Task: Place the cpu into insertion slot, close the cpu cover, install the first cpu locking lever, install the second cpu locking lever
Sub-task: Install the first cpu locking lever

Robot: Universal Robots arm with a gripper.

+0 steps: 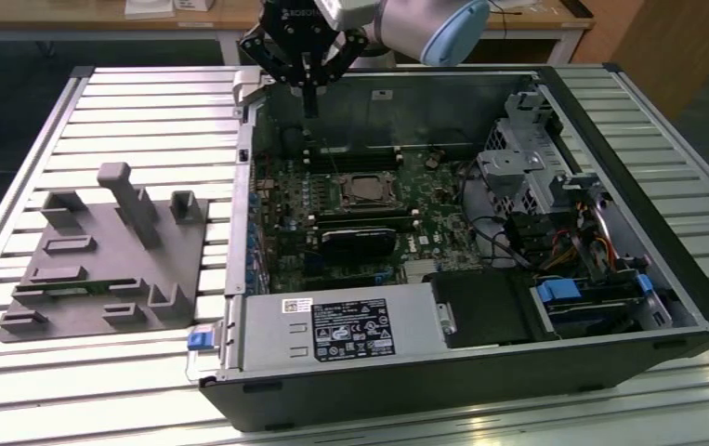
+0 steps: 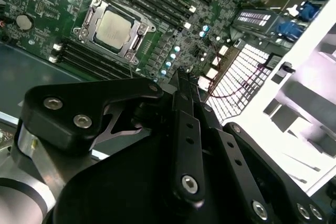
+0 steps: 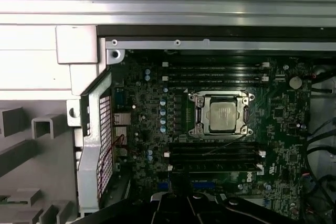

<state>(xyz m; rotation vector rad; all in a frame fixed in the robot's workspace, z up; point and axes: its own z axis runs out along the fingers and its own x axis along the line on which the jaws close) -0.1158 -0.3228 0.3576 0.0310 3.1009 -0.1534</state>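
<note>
Slatted metal table (image 1: 143,102) carrying, from the exterior view's left to its right: a grey moulded fixture block (image 1: 106,269) with upright posts, lying just beside the case, and then an open computer case (image 1: 643,186) on its side with the interior facing up.

The gripper (image 1: 313,110) hangs over the case's far corner on the exterior view's left, close to the far wall. Its black fingers (image 2: 185,129) are pressed together with nothing between them, and open air separates the tips from the green circuit board (image 1: 292,214) below.

Inside the case, the cpu (image 3: 221,116) sits in the insertion slot (image 3: 195,129) near the middle of the board. The cpu cover (image 3: 220,98) lies flat around it, with the dull silver top showing through the window. Whether the locking levers are latched cannot be told. Long black memory slots (image 3: 215,153) flank the socket on two sides.

Nearer the camera, a silvery labelled unit (image 1: 329,325) spans the front wall, with a black box (image 1: 484,307) next to it. Toward the exterior view's right stand a metal drive cage (image 1: 516,167) and blue connectors (image 1: 565,293) among loose cables.

Beyond the table are a dark floor and a wooden cabinet (image 1: 664,37).
</note>
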